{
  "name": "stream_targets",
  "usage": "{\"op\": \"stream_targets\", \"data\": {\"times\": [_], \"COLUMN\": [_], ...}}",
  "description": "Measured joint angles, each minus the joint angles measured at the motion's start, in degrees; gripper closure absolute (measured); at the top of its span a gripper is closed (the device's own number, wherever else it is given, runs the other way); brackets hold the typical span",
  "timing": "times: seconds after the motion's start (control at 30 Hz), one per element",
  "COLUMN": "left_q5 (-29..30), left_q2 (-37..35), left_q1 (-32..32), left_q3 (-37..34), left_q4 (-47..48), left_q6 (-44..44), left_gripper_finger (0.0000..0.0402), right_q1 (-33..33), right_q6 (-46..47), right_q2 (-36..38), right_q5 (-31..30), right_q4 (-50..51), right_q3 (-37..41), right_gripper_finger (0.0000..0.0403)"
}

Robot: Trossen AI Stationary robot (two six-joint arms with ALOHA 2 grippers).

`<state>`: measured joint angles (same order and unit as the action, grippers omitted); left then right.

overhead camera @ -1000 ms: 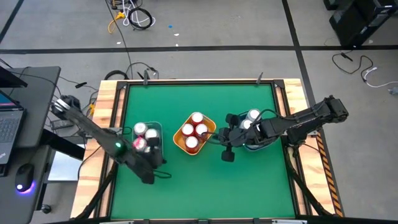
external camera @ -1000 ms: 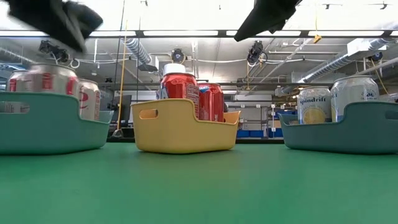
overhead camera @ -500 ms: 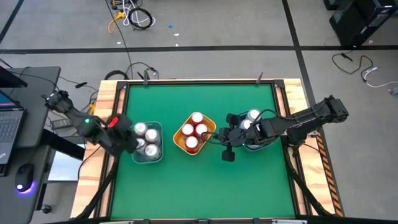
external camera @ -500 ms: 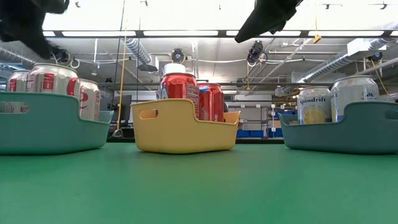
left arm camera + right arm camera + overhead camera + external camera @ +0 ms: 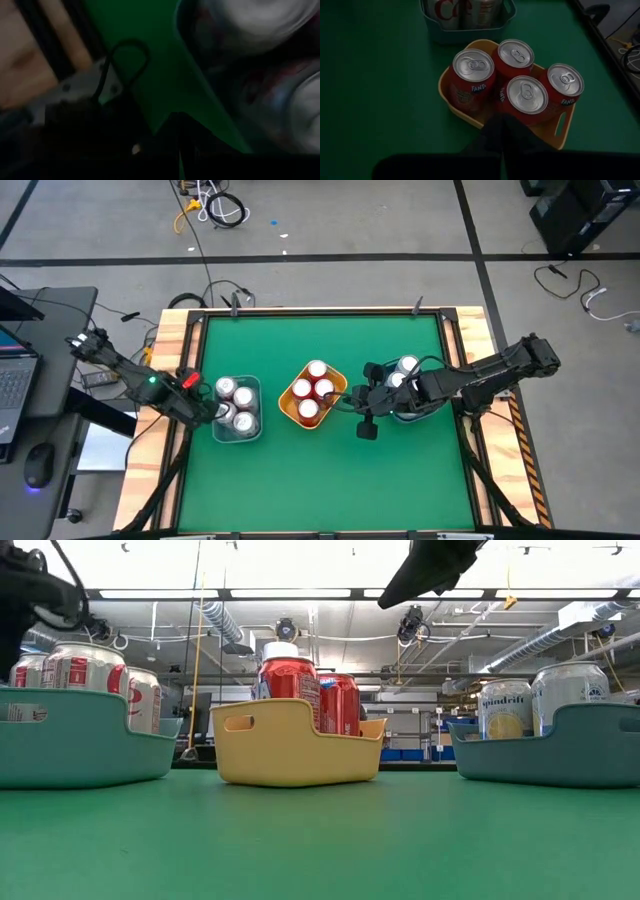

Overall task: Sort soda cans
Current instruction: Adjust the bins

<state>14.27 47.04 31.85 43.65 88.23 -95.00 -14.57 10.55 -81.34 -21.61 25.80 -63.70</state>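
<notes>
Cans binned by colour on green desk [image 5: 320, 480], both tools clenched and empty.

Stood upright: four red cans [image 5: 520, 95] in the yellow bin [image 5: 290, 408], just beside the right tool [image 5: 365, 428]; silver cans [image 5: 235, 402] in the left blue-grey bin [image 5: 238, 434] touching-close to the left tool [image 5: 212, 412]; more cans [image 5: 540, 695] in the right bin [image 5: 540, 755]. Seen beyond: workshop ceiling lights, floor cables.

Left claw [image 5: 207, 412], right claw [image 5: 365, 430] closed.

Four red soda cans [image 5: 313, 390] upright in centre bin; silver-grey cans [image 5: 235, 401] upright in left bin; pale cans [image 5: 403, 371] upright in right bin.
</notes>
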Motion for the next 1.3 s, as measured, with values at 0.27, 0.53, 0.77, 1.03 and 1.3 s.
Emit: {"op": "stream_targets", "data": {"times": [0.27, 0.53, 0.77, 1.03, 1.3], "left_q5": [3.7, 4.1, 8.7, 9.1, 4.8], "left_q2": [0.1, 0.1, -0.1, -2.8, -6.3], "left_q1": [-0.4, -0.5, -1.4, -11.2, -24.6], "left_q3": [-0.7, -0.7, -1.3, -1.3, -1.3], "left_q4": [-2.2, -2.3, -10.0, -7.2, -8.7], "left_q6": [0.0, 0.0, 6.8, 14.9, 28.4], "left_gripper_finger": [0.0401, 0.0401, 0.0401, 0.0401, 0.0401], "right_q1": [0.0, 0.0, -0.1, -0.1, -0.1], "right_q6": [0.0, -0.1, -0.2, -0.2, -0.5], "right_q2": [0.0, 0.0, 0.0, 0.0, 0.0], "right_q5": [0.0, 0.0, 0.0, 0.0, 0.0], "right_q4": [0.0, 0.0, 0.2, 0.5, 0.5], "right_q3": [0.0, 0.0, 0.0, 0.0, 0.0], "right_gripper_finger": [0.0403, 0.0403, 0.0403, 0.0403, 0.0403]}}
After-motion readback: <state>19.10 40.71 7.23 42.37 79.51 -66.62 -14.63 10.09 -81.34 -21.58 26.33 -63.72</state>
